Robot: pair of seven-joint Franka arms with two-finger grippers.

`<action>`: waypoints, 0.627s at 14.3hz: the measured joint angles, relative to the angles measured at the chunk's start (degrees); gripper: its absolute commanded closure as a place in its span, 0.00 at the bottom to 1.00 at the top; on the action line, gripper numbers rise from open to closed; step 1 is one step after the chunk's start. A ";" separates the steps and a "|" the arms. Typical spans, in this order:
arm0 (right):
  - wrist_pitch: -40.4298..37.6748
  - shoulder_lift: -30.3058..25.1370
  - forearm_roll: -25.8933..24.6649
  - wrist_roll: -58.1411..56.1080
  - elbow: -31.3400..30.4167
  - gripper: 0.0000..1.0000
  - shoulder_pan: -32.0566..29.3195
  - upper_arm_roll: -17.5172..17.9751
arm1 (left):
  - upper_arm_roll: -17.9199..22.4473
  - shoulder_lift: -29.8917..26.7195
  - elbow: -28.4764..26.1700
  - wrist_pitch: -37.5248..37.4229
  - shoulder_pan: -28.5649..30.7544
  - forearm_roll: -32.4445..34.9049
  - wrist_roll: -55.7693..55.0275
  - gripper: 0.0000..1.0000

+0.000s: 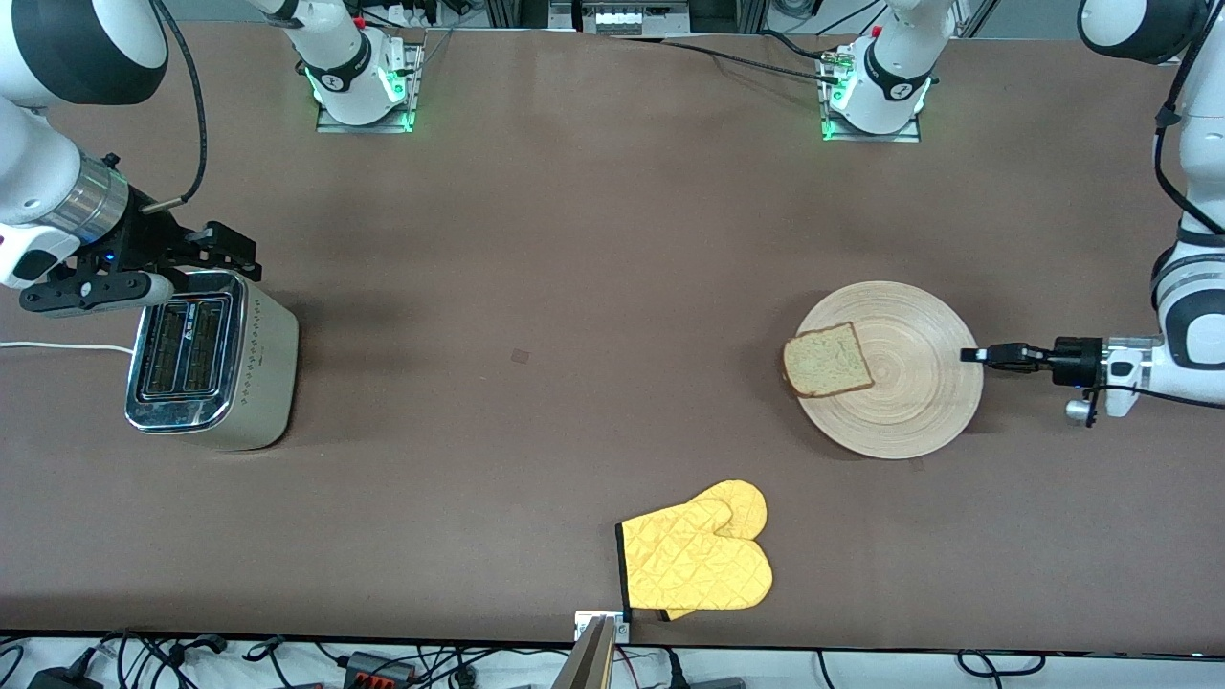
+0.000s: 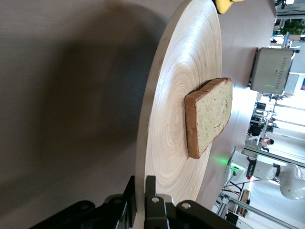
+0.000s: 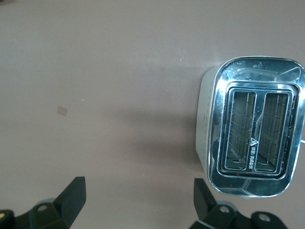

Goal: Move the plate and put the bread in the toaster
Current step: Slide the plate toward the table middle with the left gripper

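The pale wooden plate [image 1: 909, 411] lies toward the left arm's end of the table. The bread [image 1: 828, 361] lies on the plate, near the rim that faces the toaster. My left gripper [image 1: 972, 355] is tilted downward and shut on the plate's rim. In the left wrist view its fingers [image 2: 164, 191] clamp the plate's [image 2: 174, 114] edge from both sides, with the bread [image 2: 209, 114] farther along. The silver toaster [image 1: 215, 368] stands at the right arm's end. My right gripper [image 1: 228, 251] hangs open and empty over the table just beside the toaster [image 3: 255, 138], both slots empty.
A yellow oven mitt [image 1: 699, 560] lies near the table's front edge, nearer to the front camera than the plate. The toaster's white cord [image 1: 57, 346] runs off the right arm's end of the table. Bare brown table lies between toaster and plate.
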 measured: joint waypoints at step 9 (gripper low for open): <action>1.22 -0.02 -0.23 0.00 0.00 0.00 -0.13 -0.01 | -0.57 1.13 -0.01 -2.05 -11.55 -7.98 -0.33 0.99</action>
